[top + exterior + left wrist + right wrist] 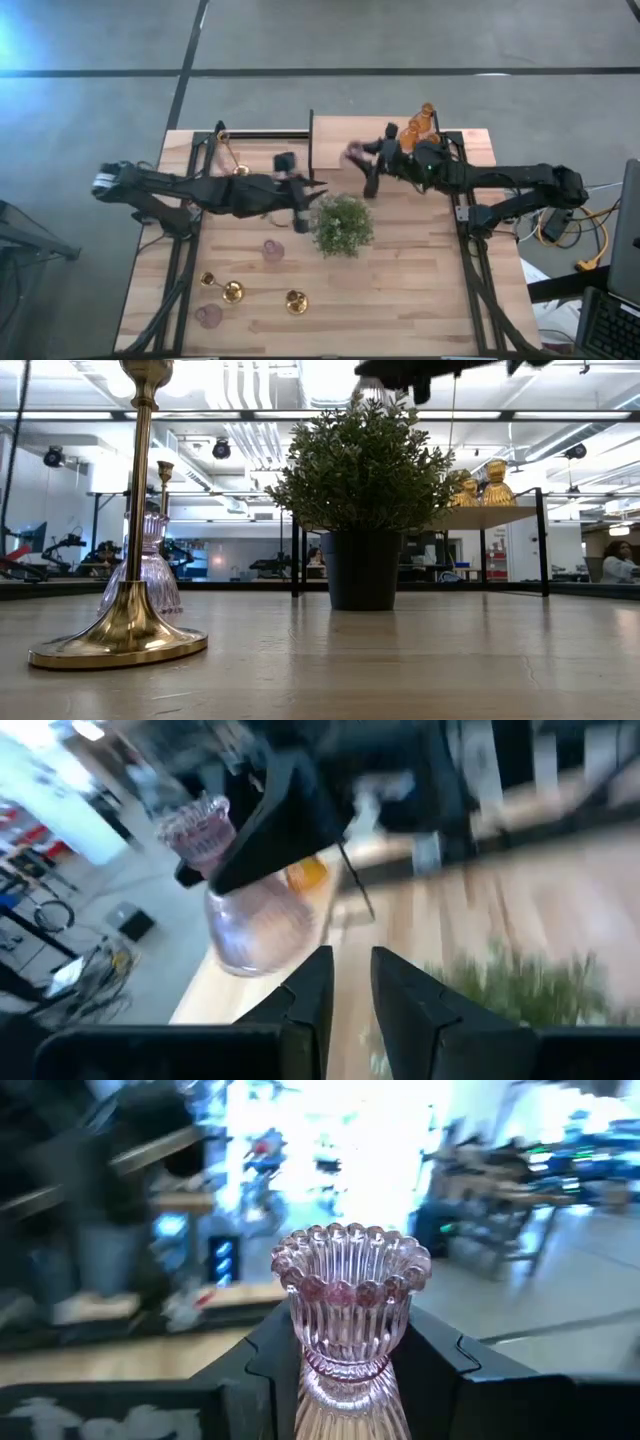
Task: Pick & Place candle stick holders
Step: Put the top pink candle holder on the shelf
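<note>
My right gripper [362,165] is shut on a pink glass candle stick holder [350,1310], in the air by the left end of the raised shelf [340,140]. My left gripper [350,990] hovers just left of the green plant [342,225], its fingers a little apart with nothing between them. Three amber holders [420,125] stand on the shelf. On the near left of the table, brass holders [232,291] [296,301] and pink holders [272,250] [208,316] stand on their bases. One more brass holder [232,158] is at the far left. My right gripper pinches the pink holder between its two fingers [265,1365] at the narrow ribbed part [345,1370] just below the fluted cup. The fingers come in level from the table's right. The holder stands upright in the hold, its cup above the fingers, lifted clear of the table.
The potted plant [365,490] stands mid-table between the two grippers. The shelf on dark posts [480,517] spans the far right. In the low view a brass holder [130,630] and a pink one [145,575] stand close at the near left. Bare wood lies at the near right.
</note>
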Available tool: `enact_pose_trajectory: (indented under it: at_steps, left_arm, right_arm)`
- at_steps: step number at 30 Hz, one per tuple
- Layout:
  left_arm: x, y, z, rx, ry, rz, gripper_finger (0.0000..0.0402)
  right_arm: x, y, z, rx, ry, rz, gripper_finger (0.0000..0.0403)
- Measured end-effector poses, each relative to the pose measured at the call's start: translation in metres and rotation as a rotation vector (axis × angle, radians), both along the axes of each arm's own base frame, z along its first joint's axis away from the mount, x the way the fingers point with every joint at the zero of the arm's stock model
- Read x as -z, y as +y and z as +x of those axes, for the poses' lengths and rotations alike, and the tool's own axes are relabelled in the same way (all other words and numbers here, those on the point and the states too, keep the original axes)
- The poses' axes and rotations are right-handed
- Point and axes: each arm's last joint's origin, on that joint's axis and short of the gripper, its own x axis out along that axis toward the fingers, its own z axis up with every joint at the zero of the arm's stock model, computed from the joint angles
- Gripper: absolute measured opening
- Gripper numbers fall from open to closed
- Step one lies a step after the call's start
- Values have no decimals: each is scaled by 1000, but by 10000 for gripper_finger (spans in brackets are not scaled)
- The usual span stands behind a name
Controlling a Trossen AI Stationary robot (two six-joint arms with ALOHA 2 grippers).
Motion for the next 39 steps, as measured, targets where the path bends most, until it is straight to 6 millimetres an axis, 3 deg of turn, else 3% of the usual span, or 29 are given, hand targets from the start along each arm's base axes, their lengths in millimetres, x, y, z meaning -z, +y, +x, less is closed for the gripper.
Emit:
enact_pose_trajectory:
  at_steps: [3, 8, 17, 29, 39]
  left_arm:
    - [19, 4, -24, -39, -157, -42, 72]
    - [57, 12, -56, -158, -268, -41, 71]
    - [102, 19, -94, -242, -366, -93, 71]
    - [114, 20, -104, -243, -381, -108, 71]
    - [115, 20, -104, -242, -373, -106, 71]
  right_arm:
    - [14, -25, 1, 69, 21, 11, 117]
    - [28, -52, 10, 120, 8, 38, 117]
    - [46, -67, 30, 326, -85, 15, 117]
    - [61, -87, 70, 453, 21, -18, 117]
    - [67, -111, 85, 492, -44, 79, 117]
